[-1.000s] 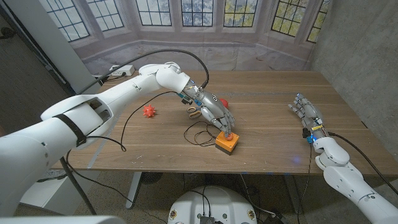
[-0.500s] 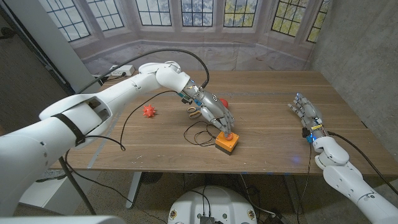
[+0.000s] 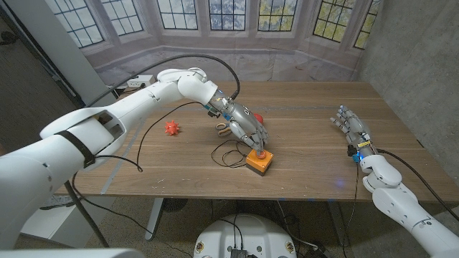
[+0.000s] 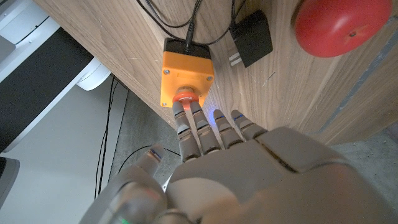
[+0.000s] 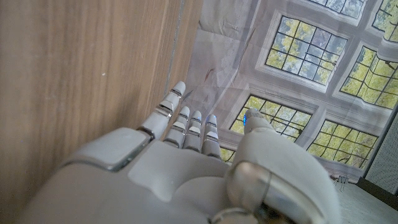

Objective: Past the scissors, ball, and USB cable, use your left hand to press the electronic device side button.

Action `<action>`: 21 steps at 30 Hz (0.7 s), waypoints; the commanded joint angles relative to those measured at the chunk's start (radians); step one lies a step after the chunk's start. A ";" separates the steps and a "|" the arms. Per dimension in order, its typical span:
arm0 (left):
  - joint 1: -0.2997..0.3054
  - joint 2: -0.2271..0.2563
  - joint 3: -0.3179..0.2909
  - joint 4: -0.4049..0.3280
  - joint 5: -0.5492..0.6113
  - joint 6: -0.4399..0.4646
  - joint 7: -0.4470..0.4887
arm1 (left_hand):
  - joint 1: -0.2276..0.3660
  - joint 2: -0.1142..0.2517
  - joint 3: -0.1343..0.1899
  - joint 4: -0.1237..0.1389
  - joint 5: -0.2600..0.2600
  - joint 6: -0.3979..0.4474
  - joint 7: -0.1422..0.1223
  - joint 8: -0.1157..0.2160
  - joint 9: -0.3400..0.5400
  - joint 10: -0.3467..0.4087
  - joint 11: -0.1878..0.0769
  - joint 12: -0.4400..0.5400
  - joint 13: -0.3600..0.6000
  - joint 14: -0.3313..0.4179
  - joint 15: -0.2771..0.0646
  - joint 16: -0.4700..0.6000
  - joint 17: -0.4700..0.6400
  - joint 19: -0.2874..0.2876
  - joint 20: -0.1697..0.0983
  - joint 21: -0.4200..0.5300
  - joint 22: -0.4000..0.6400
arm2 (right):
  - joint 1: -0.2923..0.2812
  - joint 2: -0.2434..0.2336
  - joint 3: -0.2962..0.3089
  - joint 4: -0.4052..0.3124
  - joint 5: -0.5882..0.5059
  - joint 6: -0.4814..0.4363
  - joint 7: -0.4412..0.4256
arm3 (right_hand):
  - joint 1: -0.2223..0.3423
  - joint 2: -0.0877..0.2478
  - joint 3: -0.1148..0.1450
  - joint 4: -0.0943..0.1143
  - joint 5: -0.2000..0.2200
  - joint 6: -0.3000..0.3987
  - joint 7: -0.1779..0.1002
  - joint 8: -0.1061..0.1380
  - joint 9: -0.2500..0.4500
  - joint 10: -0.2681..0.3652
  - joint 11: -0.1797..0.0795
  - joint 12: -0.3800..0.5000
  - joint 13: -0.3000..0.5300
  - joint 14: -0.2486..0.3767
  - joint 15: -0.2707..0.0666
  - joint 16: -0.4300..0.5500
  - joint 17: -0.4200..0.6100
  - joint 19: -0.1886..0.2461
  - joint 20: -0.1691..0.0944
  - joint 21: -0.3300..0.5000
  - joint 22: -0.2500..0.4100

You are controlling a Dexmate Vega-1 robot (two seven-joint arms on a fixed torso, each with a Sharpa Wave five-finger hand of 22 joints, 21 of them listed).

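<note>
An orange box-shaped device point(image 3: 259, 163) with a red button on top sits near the table's front edge. My left hand point(image 3: 247, 130) reaches down over it with fingers stretched out, holding nothing. In the left wrist view its fingertips point(image 4: 184, 112) touch the red button point(image 4: 185, 96) of the orange device point(image 4: 186, 74). A black USB cable point(image 3: 228, 153) loops beside the box, and its plug point(image 4: 252, 38) lies close by. A red ball point(image 3: 259, 117) and the scissors point(image 3: 223, 130) lie just behind my left hand. My right hand point(image 3: 351, 127) stands open at the table's right side.
A small spiky red ball point(image 3: 171, 128) lies left of the scissors. A white power strip point(image 3: 136, 82) sits at the table's point(image 3: 308, 107) far left corner, with a black cable trailing from my left arm. The red ball point(image 4: 333, 26) sits near the plug.
My left fingertips stay on the red button, while the left arm and the box have shifted slightly. The right hand has risen a little.
</note>
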 commanded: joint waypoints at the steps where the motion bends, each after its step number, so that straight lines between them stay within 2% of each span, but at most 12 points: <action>1: 0.013 0.020 -0.027 -0.048 0.014 0.016 0.026 | -0.002 -0.003 0.000 -0.001 0.005 0.004 0.002 -0.002 0.001 0.002 -0.007 0.002 0.000 0.008 -0.002 0.001 0.002 0.005 -0.003 0.005 0.002 | 0.009 -0.009 -0.008 -0.006 -0.004 -0.010 0.009 | -0.007 -0.003 0.004 -0.007 0.005 0.002 0.003 0.005 0.001 -0.003 0.003 0.007 0.003 -0.004 -0.016 0.004 0.001 -0.003 -0.030 -0.003 0.003; 21: 0.044 0.047 -0.069 -0.111 0.035 0.055 0.064 | 0.002 -0.003 0.002 -0.005 0.006 -0.007 0.003 -0.007 0.001 -0.001 -0.008 -0.001 0.001 0.014 -0.001 0.000 0.001 0.008 -0.003 0.004 0.001 | 0.018 -0.013 -0.014 -0.010 -0.004 -0.020 0.011 | -0.007 -0.002 0.008 -0.011 0.005 0.002 0.002 0.005 0.001 -0.004 0.004 0.007 0.003 -0.004 -0.016 0.004 0.001 -0.003 -0.029 -0.003 0.003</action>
